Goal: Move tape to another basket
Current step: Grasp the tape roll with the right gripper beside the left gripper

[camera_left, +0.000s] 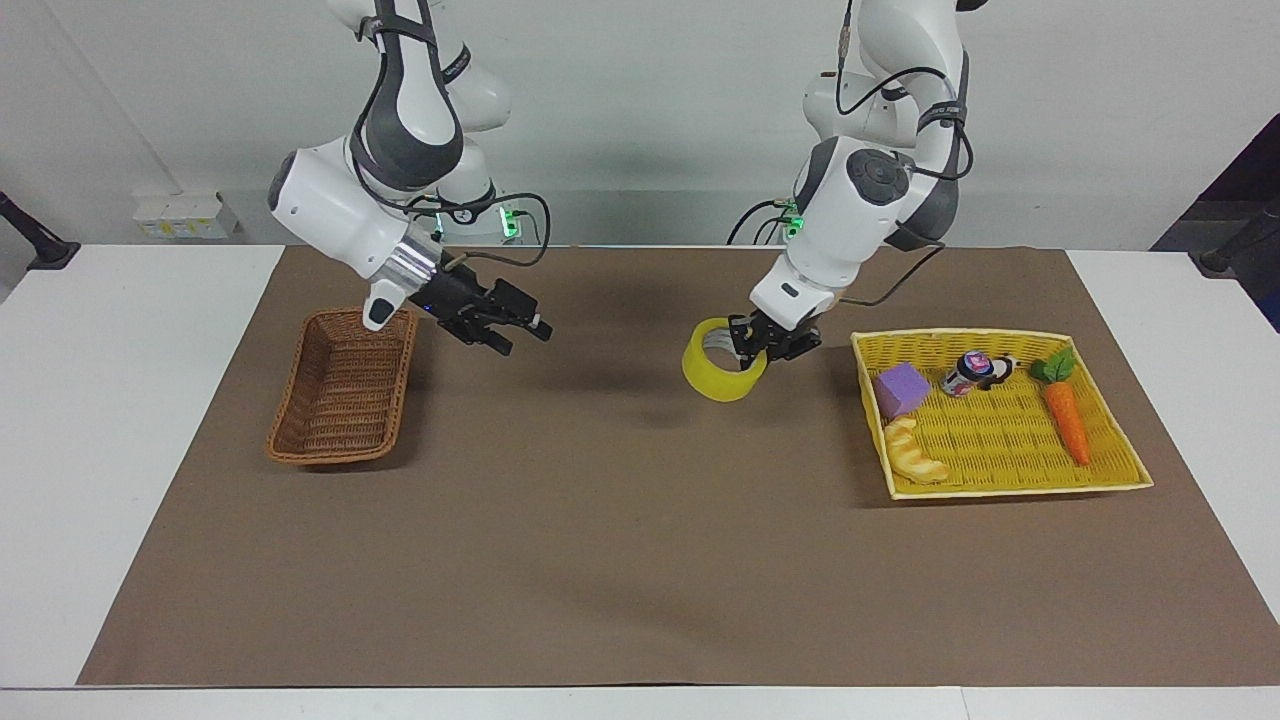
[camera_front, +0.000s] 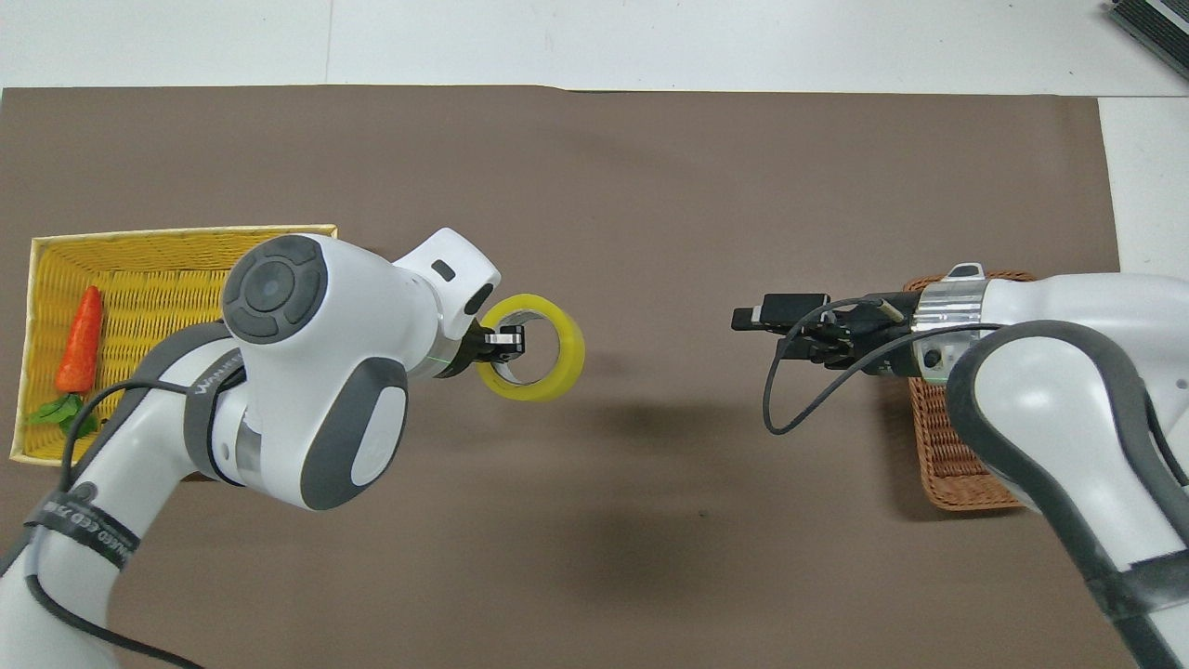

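The tape (camera_left: 722, 374), a wide yellow roll with a grey-white core, hangs in the air from my left gripper (camera_left: 748, 347), which is shut on its wall. It is over the brown mat between the two baskets, just off the yellow tray. The overhead view shows the tape (camera_front: 567, 344) and the left gripper (camera_front: 504, 342) too. The dark brown wicker basket (camera_left: 345, 390) stands empty at the right arm's end and is partly covered by the arm in the overhead view (camera_front: 943, 451). My right gripper (camera_left: 518, 337) is open and empty over the mat beside that basket, pointing toward the tape (camera_front: 757, 316).
The shallow yellow tray (camera_left: 1000, 490) at the left arm's end holds a purple block (camera_left: 902, 388), a bread piece (camera_left: 915, 455), a small can (camera_left: 968, 372) and a carrot (camera_left: 1068, 420). The brown mat (camera_left: 620, 540) covers the table.
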Robot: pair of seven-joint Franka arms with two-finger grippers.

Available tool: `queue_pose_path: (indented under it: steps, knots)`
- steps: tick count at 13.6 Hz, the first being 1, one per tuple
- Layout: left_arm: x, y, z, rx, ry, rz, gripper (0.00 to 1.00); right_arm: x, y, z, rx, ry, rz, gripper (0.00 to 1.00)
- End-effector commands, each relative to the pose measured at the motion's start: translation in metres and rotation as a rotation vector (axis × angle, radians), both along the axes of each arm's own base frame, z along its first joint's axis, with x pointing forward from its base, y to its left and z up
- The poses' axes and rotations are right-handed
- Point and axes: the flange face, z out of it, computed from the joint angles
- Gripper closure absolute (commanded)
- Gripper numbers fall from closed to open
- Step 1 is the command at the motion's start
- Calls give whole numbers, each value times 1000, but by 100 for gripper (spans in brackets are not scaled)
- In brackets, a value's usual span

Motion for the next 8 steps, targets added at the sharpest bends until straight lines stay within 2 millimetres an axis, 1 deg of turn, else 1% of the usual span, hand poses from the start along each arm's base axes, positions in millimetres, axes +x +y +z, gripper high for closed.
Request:
queue_pose_path:
  steps: [1, 2, 3, 4, 5, 6, 7, 8]
  knots:
    - [-5, -9, 6, -36, -21, 43, 100, -13, 18, -4, 24, -23, -31, 0]
    - [-11, -19, 4, -39, -20, 42, 100, -14, 29, -9, 23, -25, -45, 0]
    - [-11, -24, -2, -38, -17, 53, 100, -15, 34, -9, 38, -24, -66, 0]
    - [-8, -27, 1, -48, -26, 65, 100, -18, 41, -9, 45, -23, -61, 0]
    - [-8, -29, 3, -57, -34, 73, 100, -19, 43, -9, 45, -23, -57, 0]
    - [-9, -31, 3, -64, -34, 72, 100, -22, 53, -8, 44, -22, -43, 0]
    - [-12, -35, 2, -64, -31, 67, 100, -24, 58, -7, 39, -28, -42, 0]
    - [-14, -38, 3, -67, -31, 62, 100, -24, 59, -6, 40, -28, -44, 4]
